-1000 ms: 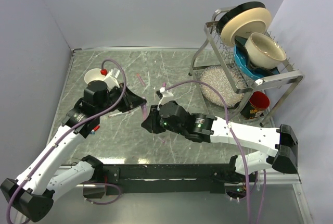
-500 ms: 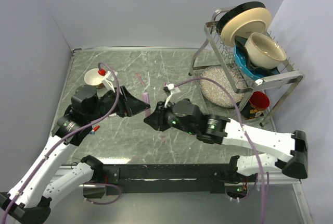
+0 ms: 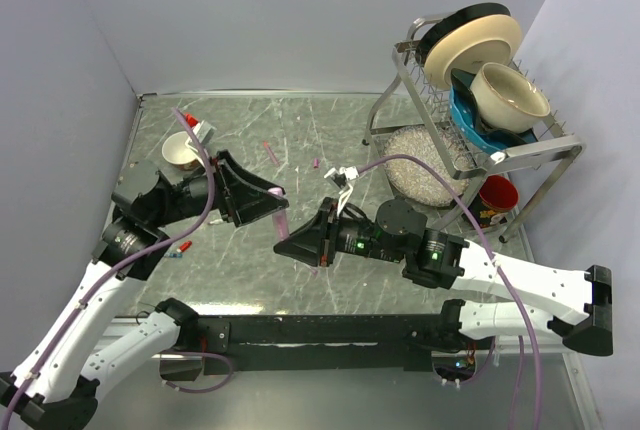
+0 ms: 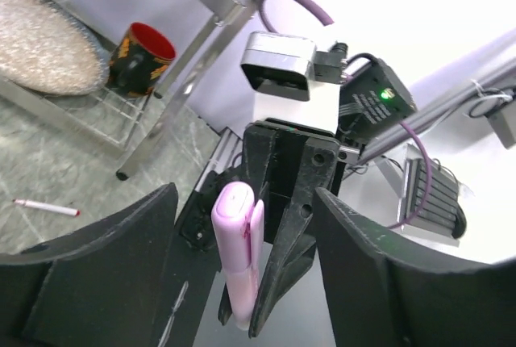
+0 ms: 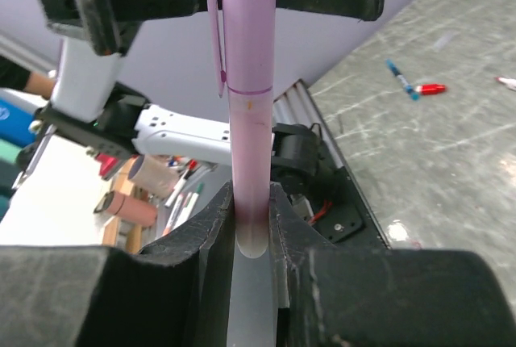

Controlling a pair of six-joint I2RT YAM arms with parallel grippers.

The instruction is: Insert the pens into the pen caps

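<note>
A pale pink pen with a pink cap on its upper end stands upright in my right gripper, which is shut on its lower barrel above the table's middle. In the right wrist view the pen rises between the fingers of the right gripper. My left gripper is open, and in the left wrist view its jaws stand wide on either side of the capped end without touching it. A thin pink pen and a tiny pink cap lie on the far table.
A white cup stands at the far left. A red and blue pen lies by the left arm. A dish rack with plates and bowls, a speckled round mat and a red cup stand at the right.
Both wrists have lifted and tilted. The right gripper has drawn toward the front with the pink pen. The left gripper has opened wide, its jaws now either side of the pen's top.
</note>
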